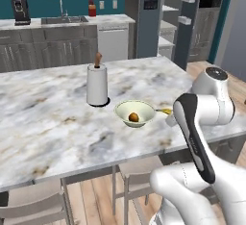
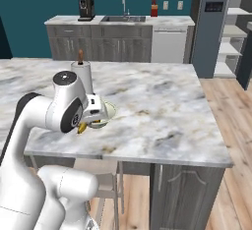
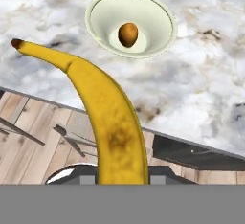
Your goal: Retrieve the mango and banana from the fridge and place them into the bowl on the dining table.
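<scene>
Banana (image 3: 112, 122) clamped in hand (image 3: 122, 176); mango (image 3: 128, 34) in bowl (image 3: 158, 15) on dining table (image 3: 201, 79).

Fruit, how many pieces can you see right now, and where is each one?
2. A small roundish orange-brown mango lies inside the pale cream-green round bowl on the marble dining table. A curved yellow banana is clamped in the gripper, near the table's edge. None seem hidden.
</scene>
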